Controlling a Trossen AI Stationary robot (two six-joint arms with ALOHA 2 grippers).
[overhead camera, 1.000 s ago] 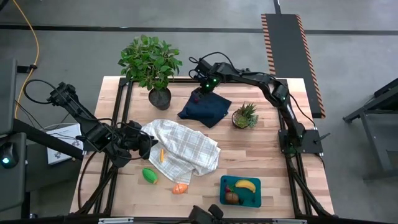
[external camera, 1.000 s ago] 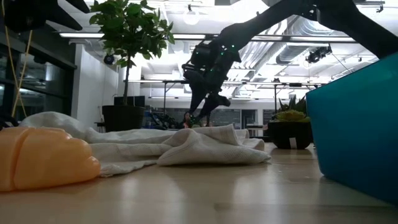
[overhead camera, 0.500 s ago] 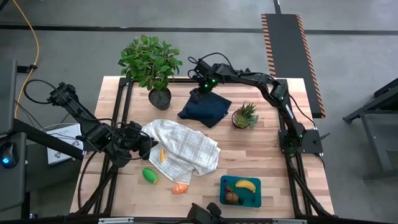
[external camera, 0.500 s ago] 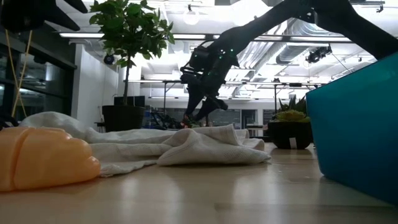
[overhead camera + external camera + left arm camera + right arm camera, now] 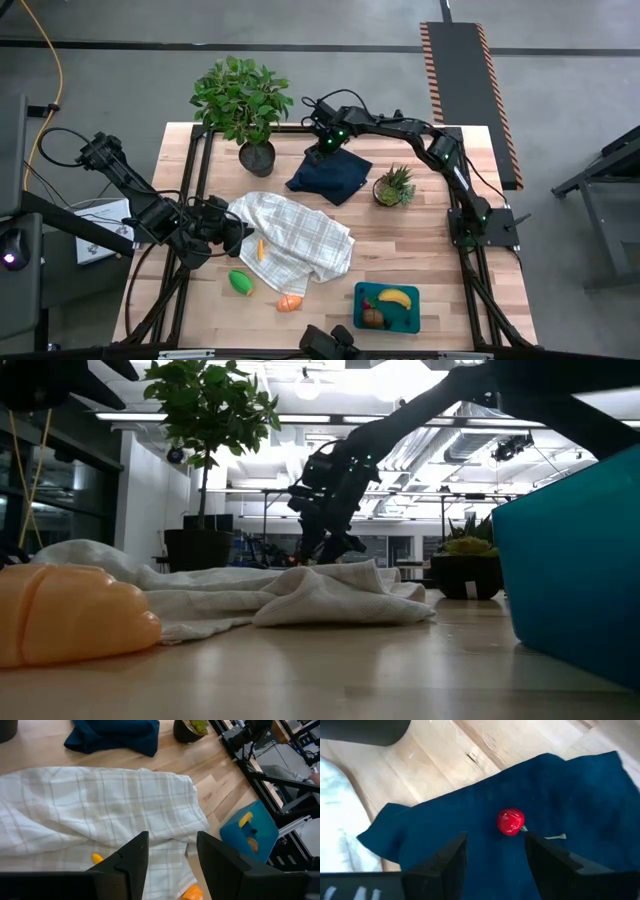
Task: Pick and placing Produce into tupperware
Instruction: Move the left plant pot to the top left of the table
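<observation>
A red berry point(image 5: 510, 821) lies on the dark navy cloth point(image 5: 330, 173) at the table's far side. My right gripper point(image 5: 495, 854) hovers open just above it, seen in the high view over the cloth's far end point(image 5: 323, 148). The teal tupperware point(image 5: 362, 312) stands at the near edge and holds a yellow banana point(image 5: 395, 297) and a brown round piece point(image 5: 373, 318). A green piece point(image 5: 240, 282) and an orange piece point(image 5: 290, 302) lie on the wood. A small orange piece point(image 5: 261, 248) rests on the white checked cloth point(image 5: 300, 240). My left gripper point(image 5: 238, 232) waits open at that cloth's left edge.
A large leafy potted plant point(image 5: 245, 105) stands at the far left beside the navy cloth. A small spiky potted plant point(image 5: 394, 187) stands to its right. The white checked cloth lies crumpled across the table's middle. Bare wood shows between it and the tupperware.
My right gripper has come down toward the navy cloth and shifted slightly toward the table's left, still open. Nothing else has moved.
</observation>
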